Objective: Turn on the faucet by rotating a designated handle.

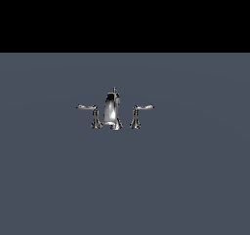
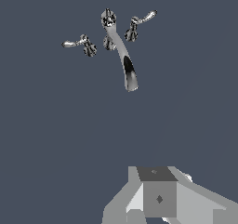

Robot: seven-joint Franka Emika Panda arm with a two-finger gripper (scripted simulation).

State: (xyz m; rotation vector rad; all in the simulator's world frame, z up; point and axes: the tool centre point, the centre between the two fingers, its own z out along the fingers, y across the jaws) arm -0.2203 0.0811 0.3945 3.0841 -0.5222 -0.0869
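— grey-blue floor (image 1: 125,180) everywhere, black band behind it. what about the gripper (image 2: 160,214)?

— only the wrist view catches it, as pale grey blocks at the frame's edge. its fingertips are cut off, so i cannot tell how wide it stands or whether it grips anything. it is well apart from the faucet (image 1: 112,110).

— and the faucet itself?

— chrome, standing upright on the floor. take the spout (image 2: 124,60) as landmark: the handle (image 1: 91,112) sits just beside it on the exterior view's left, arm pointing away from it. the twin handle (image 1: 140,112) mirrors it on the other side. nothing touches either one.
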